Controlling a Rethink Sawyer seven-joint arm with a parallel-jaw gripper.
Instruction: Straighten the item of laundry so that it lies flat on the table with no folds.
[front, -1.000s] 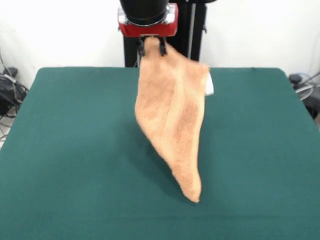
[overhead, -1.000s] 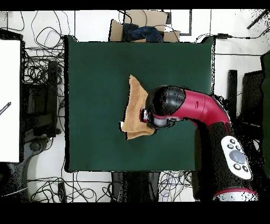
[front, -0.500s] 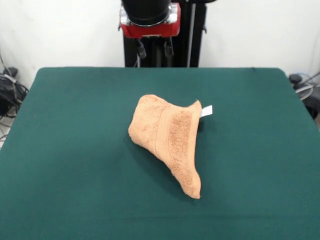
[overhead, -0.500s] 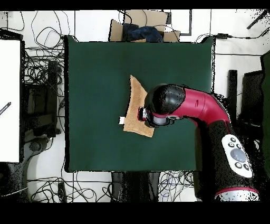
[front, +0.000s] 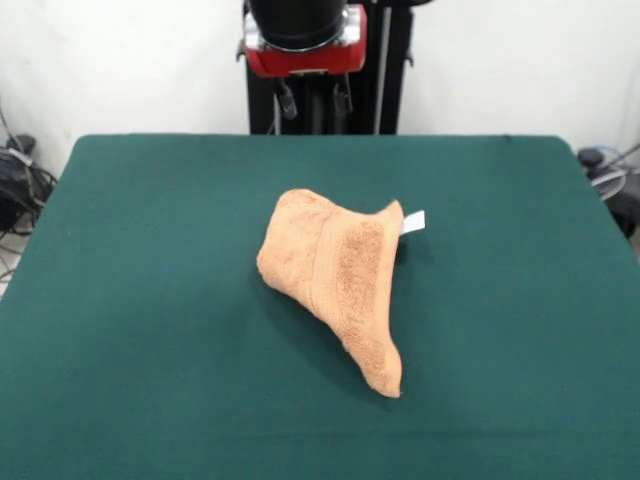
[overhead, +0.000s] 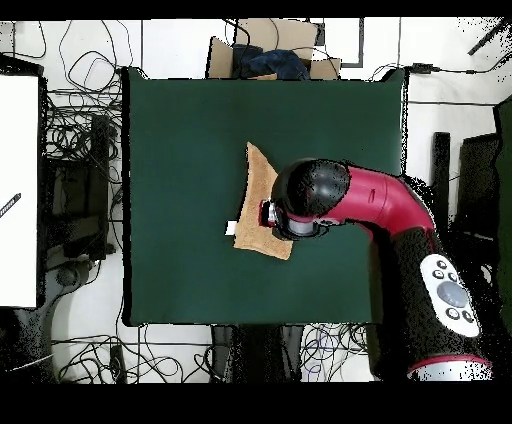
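Observation:
The orange-tan towel (front: 335, 270) lies crumpled on the green table (front: 150, 300) near its middle, folded over itself into a rough triangle that tapers toward the near side. Its white tag (front: 413, 221) sticks out at the right. My gripper (front: 314, 100) hangs open and empty well above the towel. In the overhead view the towel (overhead: 258, 195) and its tag (overhead: 230, 228) show on the table (overhead: 180, 150), and the arm's red and black wrist (overhead: 312, 195) covers the towel's right part and hides the fingers.
The black pedestal (front: 375, 60) stands behind the table's far edge. Cables (front: 15, 180) lie off the left edge. In the overhead view a cardboard box (overhead: 265, 55) sits beyond the top edge and a white surface (overhead: 18, 190) at the left.
A second ago the gripper held the towel up by a corner so that it hung down. It let go, the towel dropped in a heap, and the gripper moved slightly sideways.

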